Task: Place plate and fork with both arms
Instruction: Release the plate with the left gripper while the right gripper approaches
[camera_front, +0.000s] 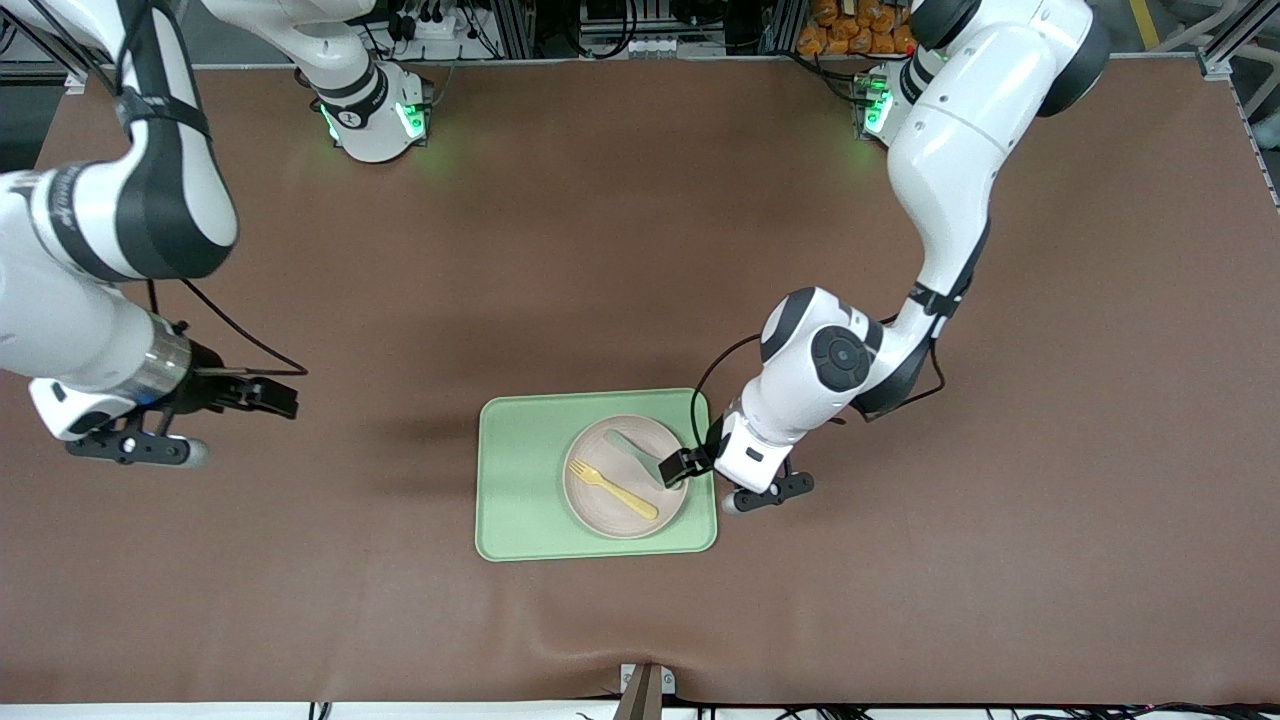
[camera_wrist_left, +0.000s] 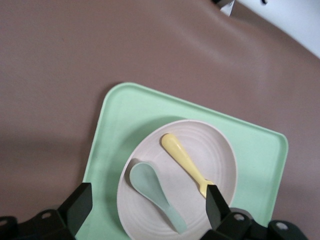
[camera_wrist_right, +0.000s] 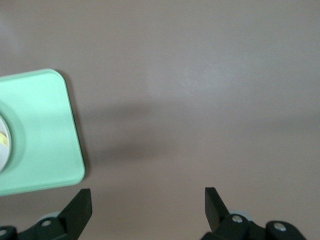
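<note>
Tray (camera_front: 520, 480) near table's (camera_front: 640, 250) middle, we note plate (camera_front: 610, 505) toward its left-arm edge, fork (camera_front: 612, 488) and spoon (camera_front: 632, 455) on plate, left gripper (camera_wrist_left: 147, 205) spread wide and empty over plate's rim, right gripper (camera_wrist_right: 147, 207) spread wide, empty, waiting over bare table.

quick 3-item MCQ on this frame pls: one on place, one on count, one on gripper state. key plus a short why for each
1. Where does the small pale-yellow plastic fork lie?
A. On the bare brown table
B. On the round cream-beige plate
C. Held in a gripper

2. How many utensils lie on the plate?
A. One
B. Two
C. Three

3. How is the left gripper?
A. Open, over the plate's edge
B. Shut on the fork
C. Shut on the spoon

Key: 1 B, the fork rests on the plate, which sits on the rectangular pale-green tray. 2 B, the fork and a pale grey-green spoon lie side by side. 3 A, its fingers stand apart with nothing between; the right gripper waits open over bare table toward the right arm's end.
</note>
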